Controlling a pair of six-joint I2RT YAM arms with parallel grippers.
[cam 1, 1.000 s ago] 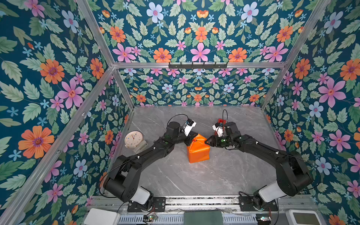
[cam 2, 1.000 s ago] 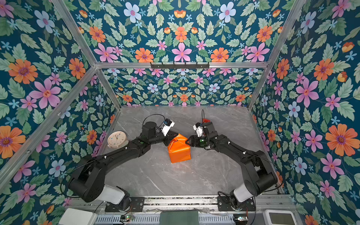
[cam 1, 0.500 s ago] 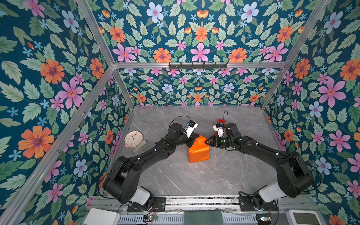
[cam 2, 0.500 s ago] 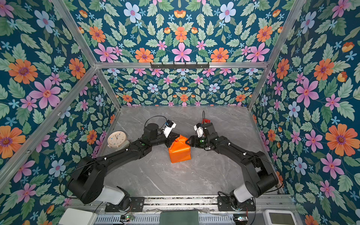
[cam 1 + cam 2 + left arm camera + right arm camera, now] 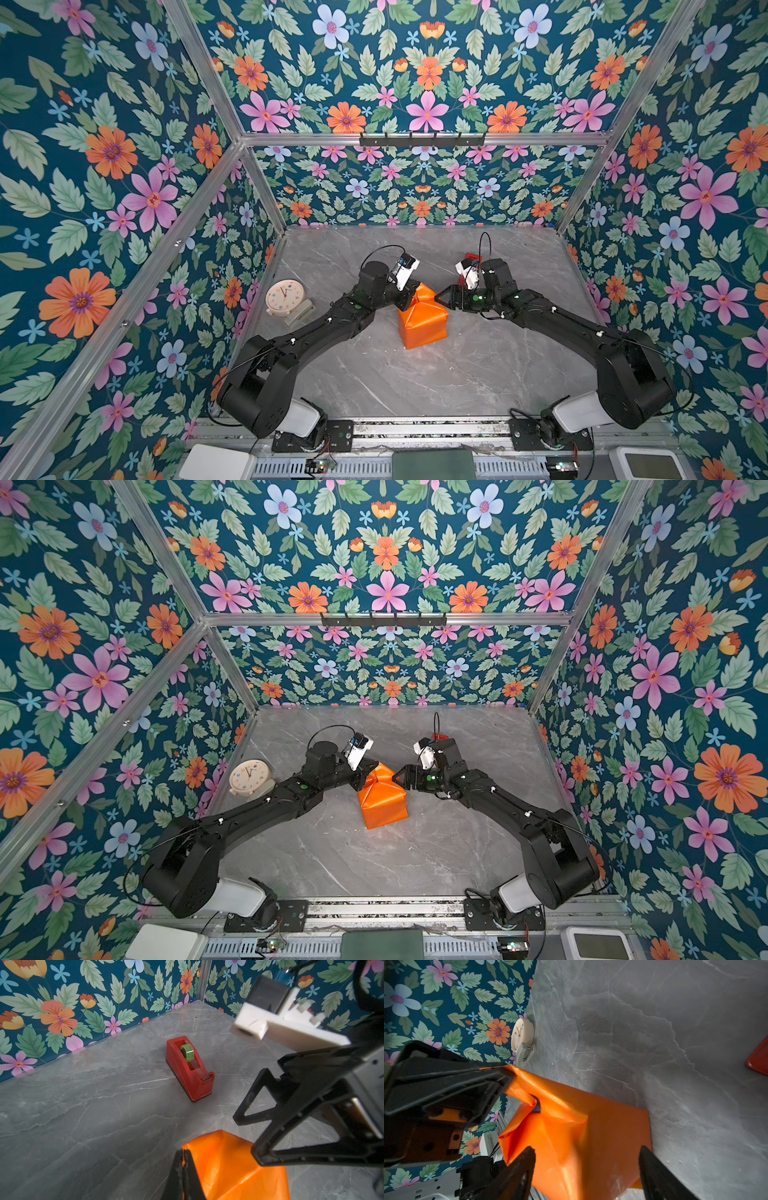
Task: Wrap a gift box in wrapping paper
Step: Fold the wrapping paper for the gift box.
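Note:
The wrapping paper [image 5: 422, 322] [image 5: 382, 802], glossy orange, is folded around the gift box in the middle of the table. The box itself is hidden, except perhaps a dark sliver in a gap of the folds [image 5: 537, 1108]. My left gripper [image 5: 407, 297] [image 5: 365, 776] [image 5: 184, 1153] is shut on a raised flap of the paper [image 5: 228, 1167] at the parcel's far left corner. My right gripper [image 5: 441, 298] [image 5: 399, 777] [image 5: 586, 1149] stands open at the parcel's far right side. Its fingers straddle the orange paper [image 5: 591, 1136] without pinching it.
A red tape dispenser [image 5: 471, 257] [image 5: 190, 1070] stands behind the right gripper, toward the back wall. A cream clock [image 5: 284, 297] [image 5: 522, 1034] on a stand sits by the left wall. Flowered walls close in the grey marble table [image 5: 415, 374].
My right gripper's jaws have spread wider beside the parcel. The left gripper keeps its hold on the flap and has barely moved.

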